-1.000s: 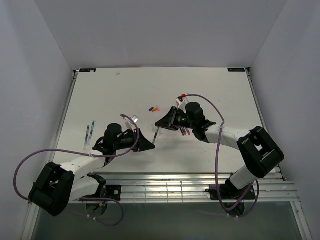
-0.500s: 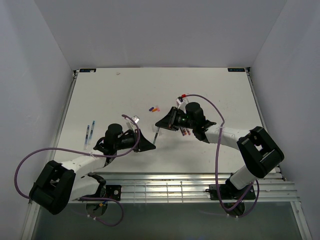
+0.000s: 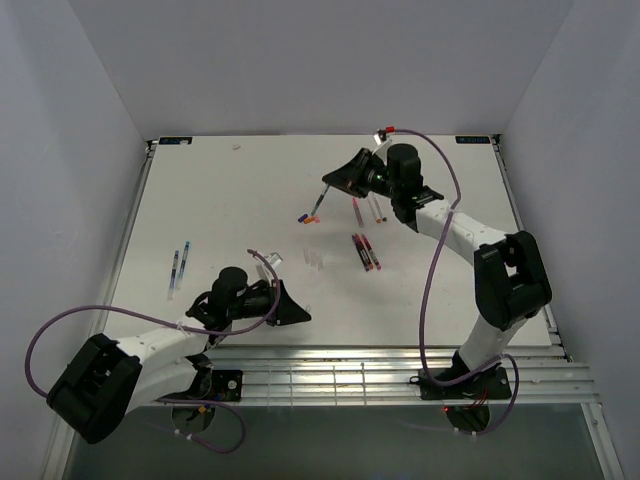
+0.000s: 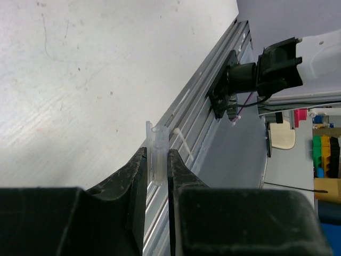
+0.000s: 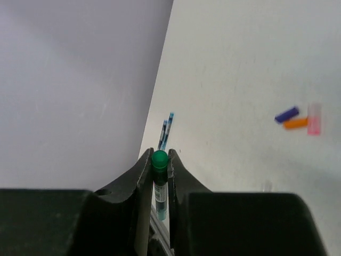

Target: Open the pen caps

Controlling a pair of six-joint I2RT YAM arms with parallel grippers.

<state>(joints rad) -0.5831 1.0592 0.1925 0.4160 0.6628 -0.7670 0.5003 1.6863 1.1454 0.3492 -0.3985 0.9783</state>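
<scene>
- From above, the two arms that met mid-table a second ago now stand well apart. The right gripper (image 3: 328, 190) has swung to the upper centre of the frame with the pen (image 3: 318, 204), and the left gripper (image 3: 298, 317) has drawn back to the lower centre.
- We judge that this pen's cap is off; other pens wait.
- The white table (image 3: 220, 190) carries dark red pens (image 3: 365, 250) at centre right, blue pens (image 3: 178, 268) at far left and loose caps (image 3: 309, 216) just below the right gripper. Plain grey walls (image 3: 90, 120) close it in.
- In the left wrist view, our fingers (image 4: 133, 176) are closed on a pale translucent cap (image 4: 157, 141), upright at lower centre. Scuffed table fills the upper left, a metal rail (image 4: 202, 122) runs diagonally, and room clutter shows at far right.
- In the right wrist view, the jaws clamp the pen, its green end facing us at lower centre. The blue, orange and pink loose caps lie at right, the blue pens just above the fingertips, and the wall fills the upper left.
</scene>
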